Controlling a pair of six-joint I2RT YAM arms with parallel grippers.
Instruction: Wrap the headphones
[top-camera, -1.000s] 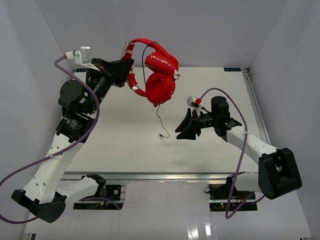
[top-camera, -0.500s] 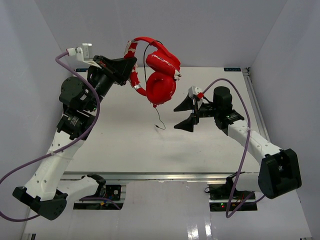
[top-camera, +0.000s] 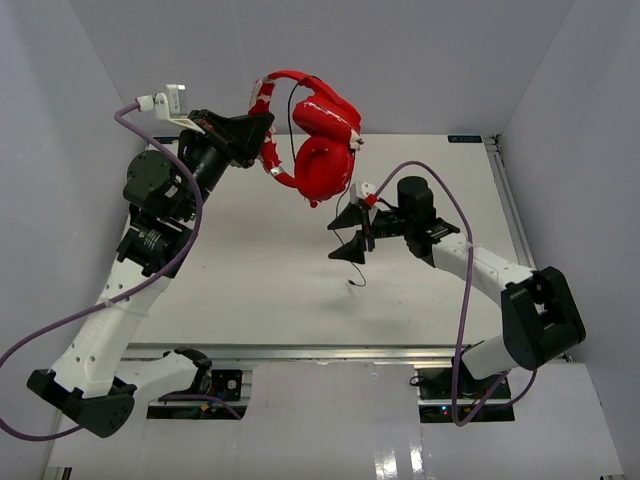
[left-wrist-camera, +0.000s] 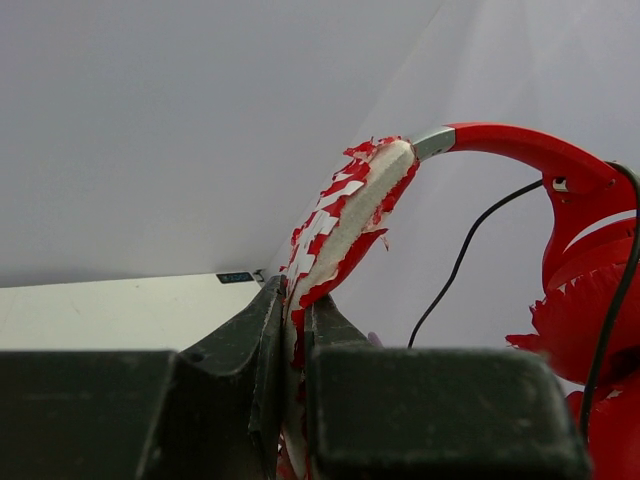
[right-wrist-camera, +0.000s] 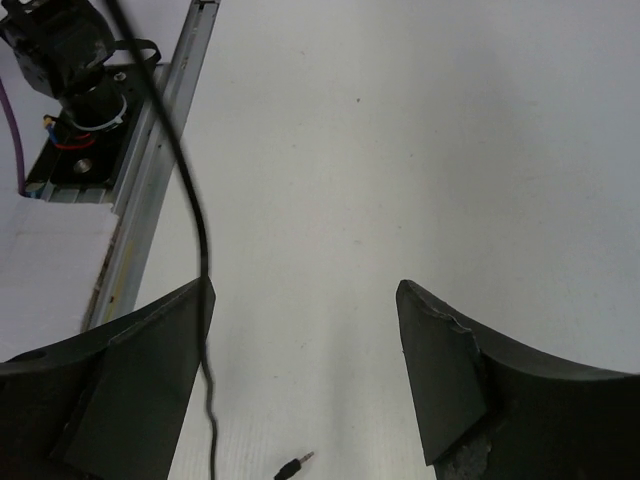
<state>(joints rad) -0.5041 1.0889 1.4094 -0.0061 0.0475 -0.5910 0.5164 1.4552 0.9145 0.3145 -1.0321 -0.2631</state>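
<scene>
The white table (top-camera: 250, 280) fills the floor of the top view. At 11 o'clock above it, the left gripper (top-camera: 262, 140) is clamped on the band of the headphones (top-camera: 322, 150), held aloft at 12 o'clock. The right gripper (top-camera: 347, 234), at 5 o'clock from the red cups, has its jaws wide apart. The thin cable (right-wrist-camera: 197, 225) dangles along one finger's inner edge. Its plug (right-wrist-camera: 292, 465) is at 6 o'clock below.

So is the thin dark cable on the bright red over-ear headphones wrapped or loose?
Loose: the cable hangs from the headphones, held up by the left gripper, and runs down past the open right gripper.
</scene>
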